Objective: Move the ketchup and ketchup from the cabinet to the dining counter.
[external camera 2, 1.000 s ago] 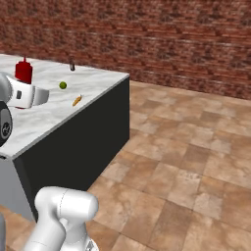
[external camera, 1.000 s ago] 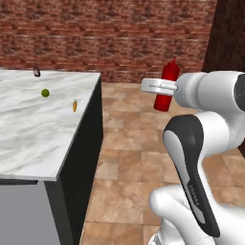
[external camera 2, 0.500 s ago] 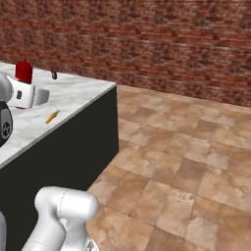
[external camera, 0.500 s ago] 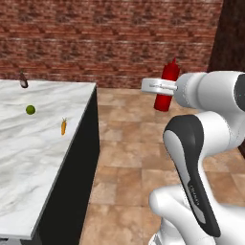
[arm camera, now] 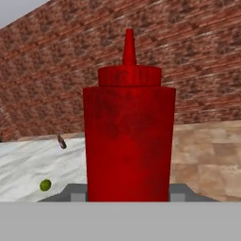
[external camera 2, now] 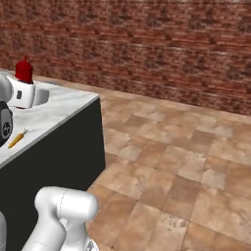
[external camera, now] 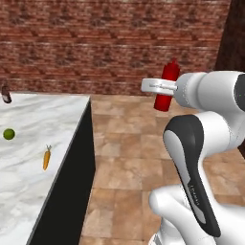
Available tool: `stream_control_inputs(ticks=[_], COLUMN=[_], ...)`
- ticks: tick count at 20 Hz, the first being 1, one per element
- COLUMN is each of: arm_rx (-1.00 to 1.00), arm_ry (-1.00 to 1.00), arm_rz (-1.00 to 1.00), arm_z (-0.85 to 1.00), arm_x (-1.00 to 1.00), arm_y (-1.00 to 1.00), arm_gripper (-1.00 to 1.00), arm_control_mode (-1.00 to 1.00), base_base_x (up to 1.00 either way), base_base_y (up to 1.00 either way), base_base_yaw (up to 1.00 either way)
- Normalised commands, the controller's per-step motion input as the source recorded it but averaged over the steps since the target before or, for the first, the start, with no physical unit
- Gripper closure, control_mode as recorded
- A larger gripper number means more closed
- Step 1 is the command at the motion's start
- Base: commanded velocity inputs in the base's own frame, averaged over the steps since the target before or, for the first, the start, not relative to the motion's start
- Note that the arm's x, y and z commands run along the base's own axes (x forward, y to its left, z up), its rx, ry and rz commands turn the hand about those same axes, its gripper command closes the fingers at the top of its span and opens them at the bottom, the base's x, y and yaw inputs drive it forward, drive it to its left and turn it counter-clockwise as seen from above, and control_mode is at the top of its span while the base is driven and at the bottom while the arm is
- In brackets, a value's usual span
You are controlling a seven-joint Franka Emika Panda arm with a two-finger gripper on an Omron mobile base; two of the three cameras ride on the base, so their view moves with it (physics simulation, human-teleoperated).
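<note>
My gripper [external camera: 161, 88] is shut on the bright red ketchup bottle [external camera: 167, 85], which it holds upright in the air over the tiled floor, to the right of the white-grey veined marble counter [external camera: 33, 125]. In the hand view the ketchup bottle [arm camera: 128, 136] stands between my fingertips, my gripper [arm camera: 127, 194] at its base. From the right base view its red top [external camera 2: 23, 70] pokes up above my gripper [external camera 2: 21, 93]. A small dark maroon bottle-like thing [external camera: 5, 94] lies at the counter's far side, also seen in the hand view [arm camera: 61, 141].
A green lime [external camera: 8, 134] and a small carrot [external camera: 46, 157] lie on the marble top; the carrot [external camera 2: 17, 138] is near the edge. The counter's black side [external camera: 79, 182] drops to the brown tiled floor [external camera 2: 176, 162]. A brick wall [external camera: 110, 43] closes the back.
The whole picture has shifted: the base has moved, and the counter has slid leftward in both base views. The red ketchup bottle stays in my shut gripper.
</note>
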Motion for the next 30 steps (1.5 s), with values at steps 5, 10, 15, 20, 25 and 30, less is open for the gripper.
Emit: stream_control_inputs(ticks=[5, 10, 15, 20, 25, 30], arm_rx=[0.0, 0.0, 0.0, 0.0, 0.0, 0.0], arm_ry=[0.0, 0.0, 0.0, 0.0, 0.0, 0.0], arm_rz=[0.0, 0.0, 0.0, 0.0, 0.0, 0.0], arm_z=[0.0, 0.0, 0.0, 0.0, 0.0, 0.0], arm_x=[0.0, 0.0, 0.0, 0.0, 0.0, 0.0], arm_y=[0.0, 0.0, 0.0, 0.0, 0.0, 0.0], arm_gripper=[1.0, 1.0, 1.0, 1.0, 1.0, 1.0], arm_control_mode=[1.0, 1.0, 1.0, 1.0, 1.0, 1.0], base_base_x=[0.83, 0.83, 0.83, 0.84, 0.84, 0.87], base_base_y=[-0.37, -0.35, -0.34, -0.32, -0.29, -0.31], base_base_yaw=[0.0, 0.0, 0.0, 0.02, 0.07, 0.12])
